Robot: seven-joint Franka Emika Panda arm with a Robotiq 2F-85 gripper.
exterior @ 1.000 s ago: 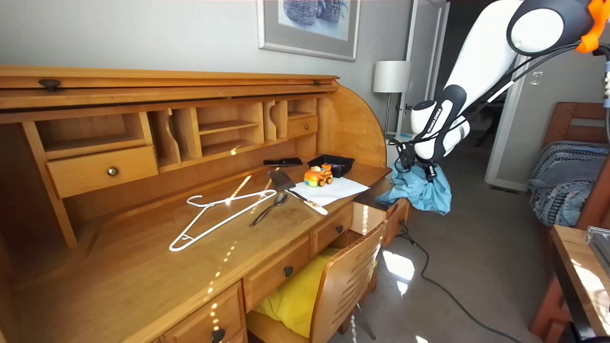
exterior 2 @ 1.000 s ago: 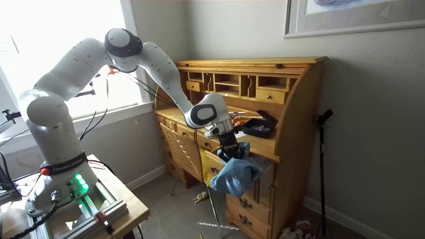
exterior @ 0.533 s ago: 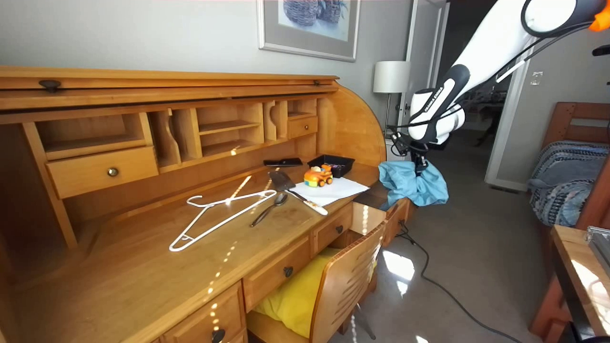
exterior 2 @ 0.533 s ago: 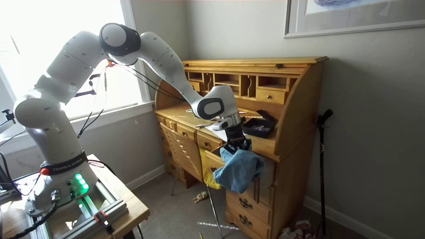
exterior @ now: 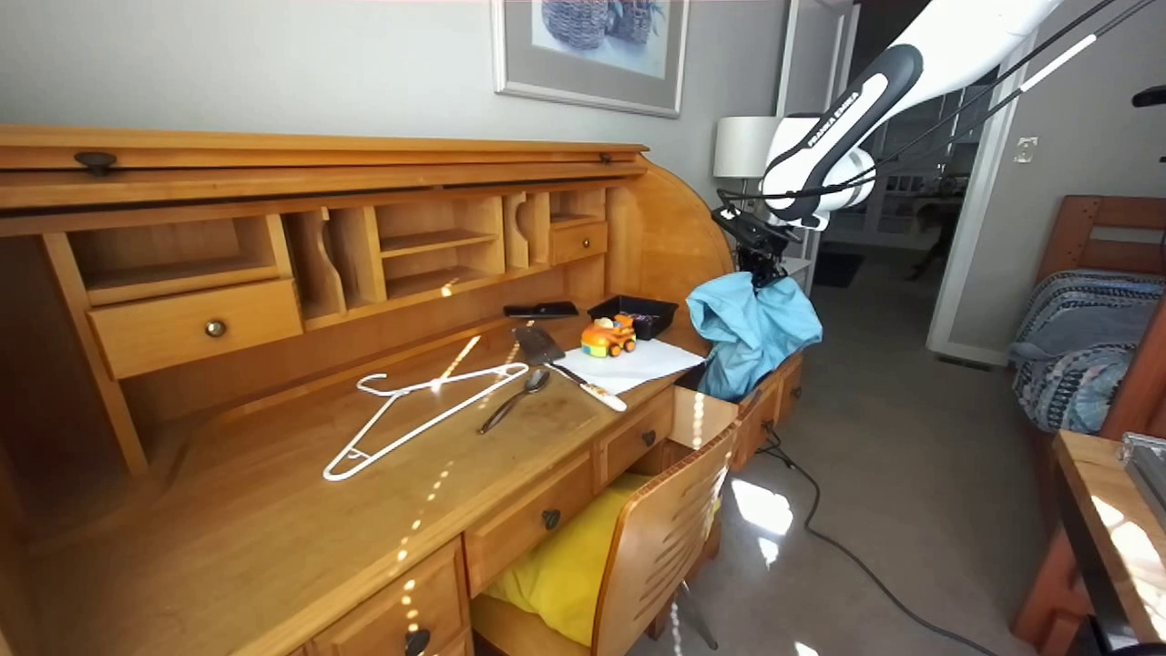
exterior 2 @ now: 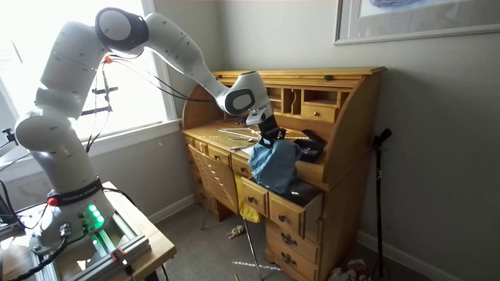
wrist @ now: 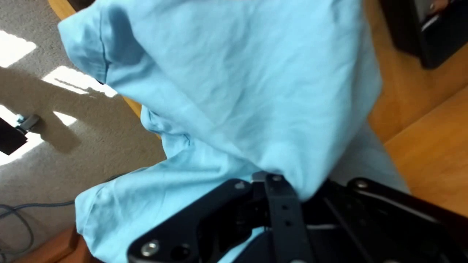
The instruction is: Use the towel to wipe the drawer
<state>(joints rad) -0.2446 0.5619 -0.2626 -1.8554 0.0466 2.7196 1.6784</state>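
Blue towel (exterior 2: 273, 166) hangs right below our gripper (exterior 2: 272, 142), which pinches a fold, w/ open drawer (exterior 2: 293, 214) further beneath; prob. light, soft & floppy, so we'd hold approx. mid-cloth.

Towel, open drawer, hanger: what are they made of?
Towel: matte fabric, possibly cotton; soft folds, a seam line.
Open drawer: apparently wood; honey-brown panelled front looks varnished against the paler, bare-looking side.
White hanger: probably smooth plastic; one even colour, hook included; gloss unclear.
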